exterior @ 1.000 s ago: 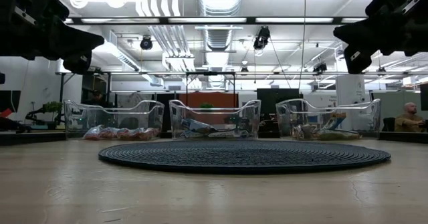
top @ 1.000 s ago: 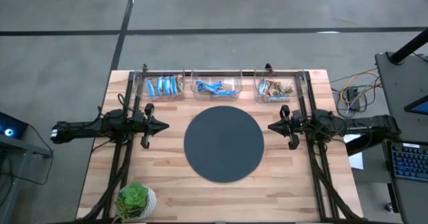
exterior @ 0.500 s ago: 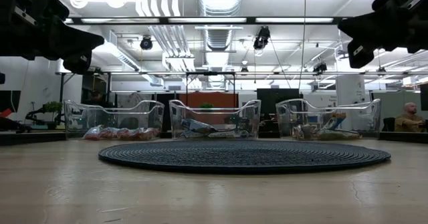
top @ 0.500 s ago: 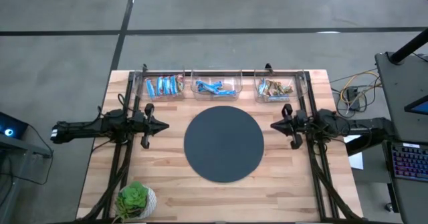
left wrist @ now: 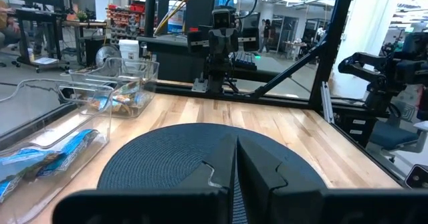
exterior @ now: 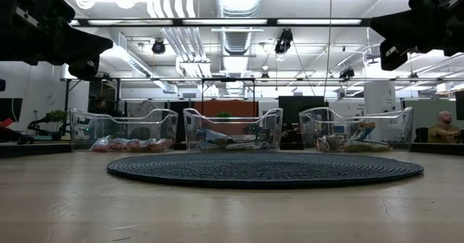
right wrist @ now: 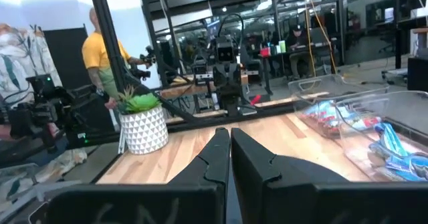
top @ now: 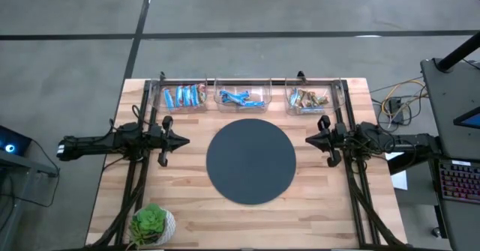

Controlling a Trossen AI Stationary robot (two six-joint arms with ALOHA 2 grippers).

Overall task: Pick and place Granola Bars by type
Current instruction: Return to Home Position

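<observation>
The granola bars lie sorted in three clear bins along the table's far edge. The left bin (top: 184, 97) holds blue bars with red and white. The middle bin (top: 240, 98) holds bright blue bars, and the right bin (top: 307, 98) holds brown-tan ones (left wrist: 124, 98). No bar lies on the dark round disc (top: 250, 161). My left gripper (top: 184, 140) hovers shut just left of the disc, above the table (exterior: 88, 56). My right gripper (top: 307, 140) hovers shut just right of the disc (exterior: 388, 51). Both sets of fingers are closed on nothing (left wrist: 235, 177) (right wrist: 229, 150).
A small potted plant (top: 152, 223) in a white pot stands at the near left corner of the table. Black frame rails (top: 135, 183) run along both sides of the table. A person in a yellow shirt (right wrist: 100, 57) stands beyond the table.
My right gripper has drawn back a little toward the table's right edge, away from the disc, staying shut.
</observation>
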